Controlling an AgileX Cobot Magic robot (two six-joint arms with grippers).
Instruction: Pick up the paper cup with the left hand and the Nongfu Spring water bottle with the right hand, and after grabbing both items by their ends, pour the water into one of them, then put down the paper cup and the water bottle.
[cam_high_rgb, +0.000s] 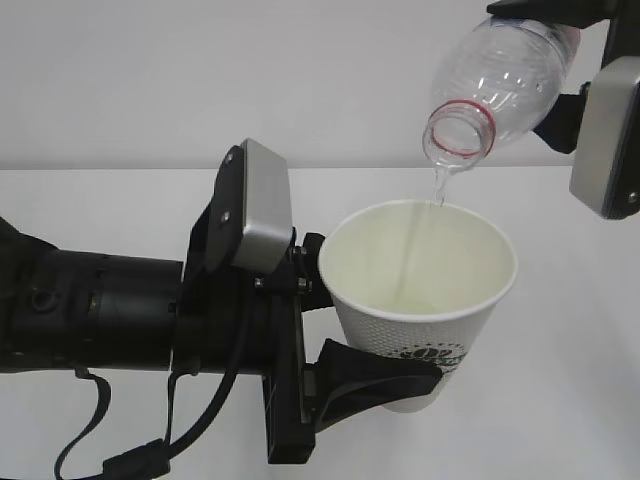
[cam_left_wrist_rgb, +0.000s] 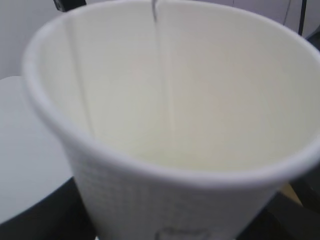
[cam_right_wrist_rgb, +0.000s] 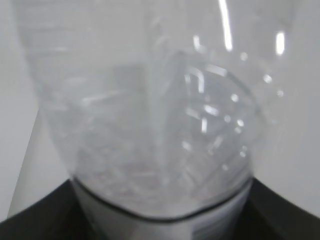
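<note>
- Two arms are in play over a white table (cam_high_rgb: 80, 200), and the pour is on.
- Biggest thing in shot: the left hand (cam_high_rgb: 375, 330), a black arm reaching in from the left edge of the exterior view, grey metal plate (cam_high_rgb: 262, 210) tilted on top, black cable (cam_high_rgb: 130, 440) looping below it.
- Its black fingers (cam_high_rgb: 375, 375) stand fairly wide apart and clasp the lower part of the paper cup (cam_high_rgb: 420, 300); one finger wraps under the cup beside the dark green logo (cam_high_rgb: 432, 355), the other shows behind the cup's left wall.
- That cup sits upright, held clear above the table, mouth wide to the camera, cream inside, dimpled white outside; in the left wrist view the paper cup (cam_left_wrist_rgb: 170, 100) fills nearly the whole picture, rolled rim nearest.
- Up top right, the right hand (cam_high_rgb: 560, 20) grips the Nongfu Spring water bottle (cam_high_rgb: 500, 80) near its base end, jaws spread about the width of the bottle; only part of the gripper shows at the frame edge.
- Bottle is tipped mouth-down and to the left, red neck ring just above the cup's far rim, not touching it.
- Right wrist view looks along the clear, blurred bottle wall (cam_right_wrist_rgb: 150, 110), black fingers (cam_right_wrist_rgb: 35, 220) at the bottom corners.
- Smallest of all: the water (cam_high_rgb: 425, 215), a thin clear stream dropping from the bottle mouth into the cup, seen again as a fine line down the inner wall (cam_left_wrist_rgb: 162, 75).
</note>
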